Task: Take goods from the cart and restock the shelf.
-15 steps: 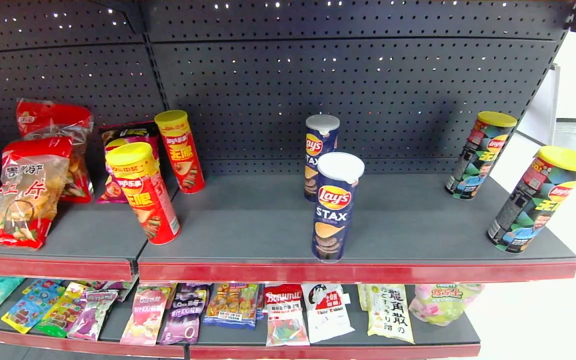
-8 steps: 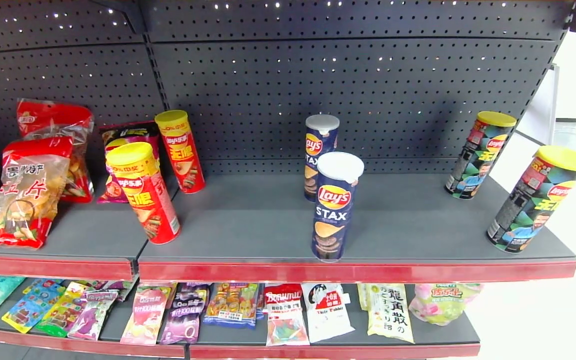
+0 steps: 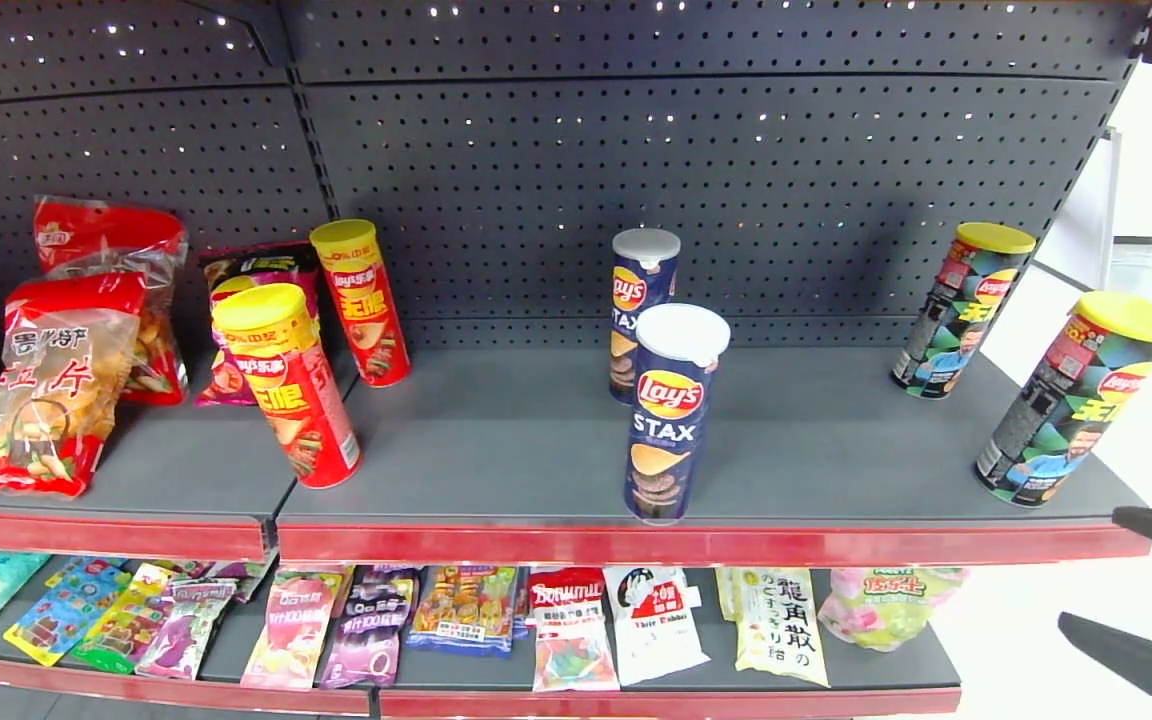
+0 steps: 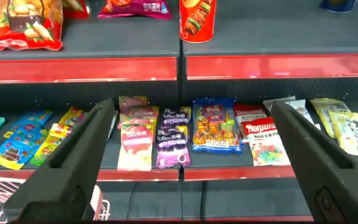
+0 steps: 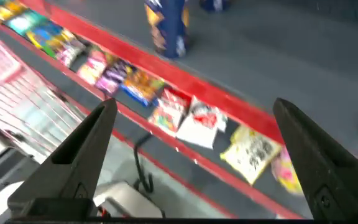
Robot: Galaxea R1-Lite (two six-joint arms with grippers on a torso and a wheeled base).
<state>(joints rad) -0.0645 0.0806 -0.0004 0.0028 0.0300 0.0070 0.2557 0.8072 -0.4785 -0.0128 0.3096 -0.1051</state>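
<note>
Cart (image 5: 18, 78): pink wire, low on the robot's side of the shelving; no goods can be made out in it. Upper shelf (image 3: 496, 450): open deck at 9 and 3 o'clock of the front blue can (image 3: 671, 430), which stands at the red front lip with a second blue can (image 3: 639, 300) at its 12 o'clock. Right gripper (image 5: 194, 106): jaws wide, empty, at 5 o'clock of the front patterned can (image 3: 1076, 400). Left gripper (image 4: 192, 104): jaws wide, empty, facing the lower shelf (image 3: 656, 700) and its packets (image 3: 566, 625).

Likely hazard: these tall, narrow cans would probably tip easily. An arm swinging in from 4 o'clock could clip the front patterned can near the shelf corner, or push the front blue can over the lip.

Surroundings: rear patterned can (image 3: 961, 310) at 2 o'clock; two red cans (image 3: 286, 385) and snack bags (image 3: 46, 390) crowd the 9 o'clock end.
</note>
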